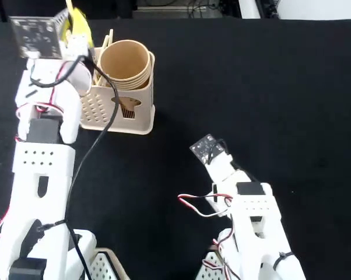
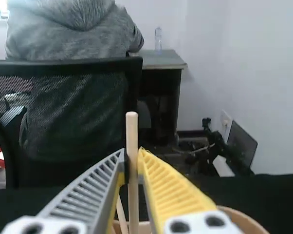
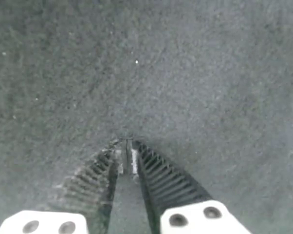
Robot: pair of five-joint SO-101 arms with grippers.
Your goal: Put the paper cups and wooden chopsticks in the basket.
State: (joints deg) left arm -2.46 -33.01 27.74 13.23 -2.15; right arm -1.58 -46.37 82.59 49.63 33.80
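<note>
Left gripper (image 2: 131, 161): clenched on one upright wooden chopstick (image 2: 132, 127), over the basket (image 1: 120, 114) corner. Handling: best lowered straight and let go only once the tip sits inside. Right gripper (image 3: 127, 148): closed, empty, over the worktop (image 1: 269, 87). Basket contents: stacked paper cups (image 1: 124, 63) and other chopsticks (image 1: 108, 41).

text: none readable | labels: none | numbers: none | signs: none
</note>
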